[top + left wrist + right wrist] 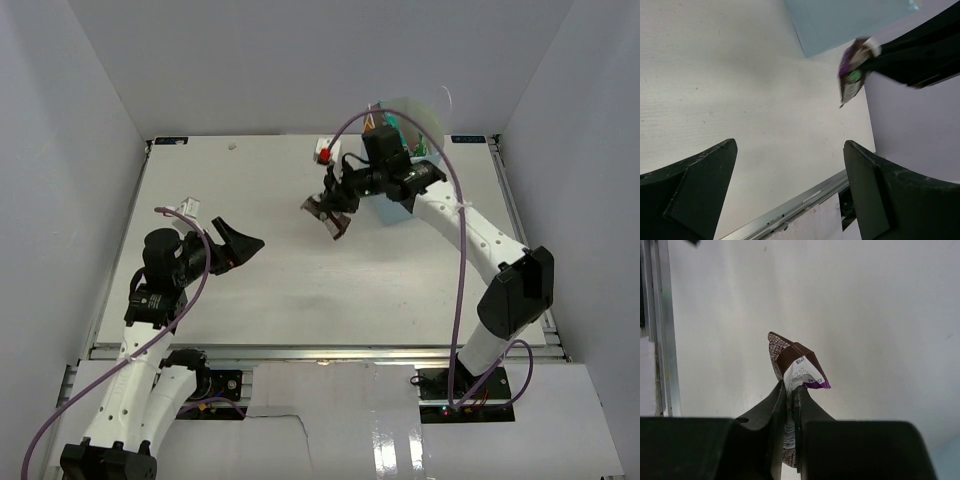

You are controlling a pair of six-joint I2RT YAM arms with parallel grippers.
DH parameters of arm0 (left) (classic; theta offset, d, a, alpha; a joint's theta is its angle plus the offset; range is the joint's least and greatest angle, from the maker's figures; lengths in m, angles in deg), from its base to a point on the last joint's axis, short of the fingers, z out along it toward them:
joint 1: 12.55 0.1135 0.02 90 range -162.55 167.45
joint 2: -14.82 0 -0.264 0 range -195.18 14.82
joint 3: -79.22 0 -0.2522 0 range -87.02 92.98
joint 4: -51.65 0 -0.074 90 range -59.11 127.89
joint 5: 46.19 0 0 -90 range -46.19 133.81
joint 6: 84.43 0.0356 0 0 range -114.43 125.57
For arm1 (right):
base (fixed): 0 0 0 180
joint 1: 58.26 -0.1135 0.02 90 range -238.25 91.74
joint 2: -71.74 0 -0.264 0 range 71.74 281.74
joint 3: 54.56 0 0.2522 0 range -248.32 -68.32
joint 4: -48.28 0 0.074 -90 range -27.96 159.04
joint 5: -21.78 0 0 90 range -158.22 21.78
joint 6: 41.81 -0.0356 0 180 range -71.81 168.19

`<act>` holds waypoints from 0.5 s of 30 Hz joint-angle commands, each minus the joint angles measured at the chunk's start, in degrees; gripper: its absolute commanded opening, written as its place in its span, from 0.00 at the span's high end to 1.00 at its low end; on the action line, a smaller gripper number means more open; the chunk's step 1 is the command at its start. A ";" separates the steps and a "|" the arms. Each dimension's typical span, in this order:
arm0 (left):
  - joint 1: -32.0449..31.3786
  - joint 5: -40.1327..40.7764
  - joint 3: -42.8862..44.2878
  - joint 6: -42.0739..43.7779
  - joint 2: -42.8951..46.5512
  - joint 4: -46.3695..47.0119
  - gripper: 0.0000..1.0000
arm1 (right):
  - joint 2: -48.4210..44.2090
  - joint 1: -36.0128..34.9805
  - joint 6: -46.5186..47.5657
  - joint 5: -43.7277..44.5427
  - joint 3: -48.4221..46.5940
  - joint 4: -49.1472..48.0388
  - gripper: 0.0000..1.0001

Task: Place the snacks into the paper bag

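- Dark brown bar [790,352] is the snack in play here. Starting nearest the bases: the left gripper [232,247] hangs well short of the paper bag [425,115], fingers spread wide with nothing between them.
- Closer to the bag, the right gripper [335,208] is pinched tight across the middle of the bar. The bar looks to be held up off the table [270,300], near the bag on the side facing the left arm, and it's not in yet.
- Handling guess: light, crinkly wrapper, probably slick, and it's already creased where the jaws bite. A pinch on a thin end could slip, so this grab further in on the body looks safer to me.
- Farthest back, the bag stands upright with its mouth open, and a few colourful packets show inside.
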 commanded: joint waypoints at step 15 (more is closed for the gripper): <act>-0.18 -0.11 -0.62 1.19 -1.03 4.67 0.02 | 7.52 18.10 -10.68 11.94 -43.02 -13.11 0.92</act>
